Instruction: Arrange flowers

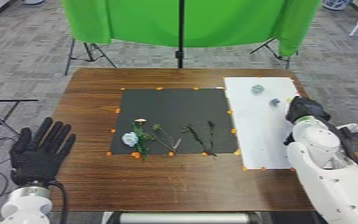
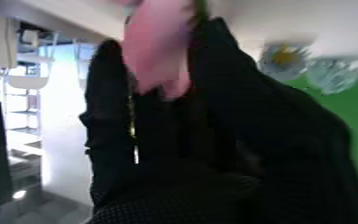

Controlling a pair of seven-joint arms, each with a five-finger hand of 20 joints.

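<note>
In the head view my right hand (image 1: 307,109) is over the right edge of the white sheet (image 1: 261,135). The right wrist view shows this hand (image 2: 273,115) closing on a pink flower (image 2: 158,47), its petals between thumb and fingers. Two small clear vases (image 1: 257,89) (image 1: 275,102) stand on the sheet's far part, left of the hand. On the black sheet (image 1: 175,102) lie a pale blue flower (image 1: 129,139), a small cream flower (image 1: 140,121) and several thin green and dark stems (image 1: 196,137). My left hand (image 1: 35,157) is open at the table's left edge.
Orange tape pieces (image 1: 233,131) mark the edges of both sheets on the brown table (image 1: 171,182). Beyond the table hangs a green cloth (image 1: 140,25) on a black stand (image 1: 180,54).
</note>
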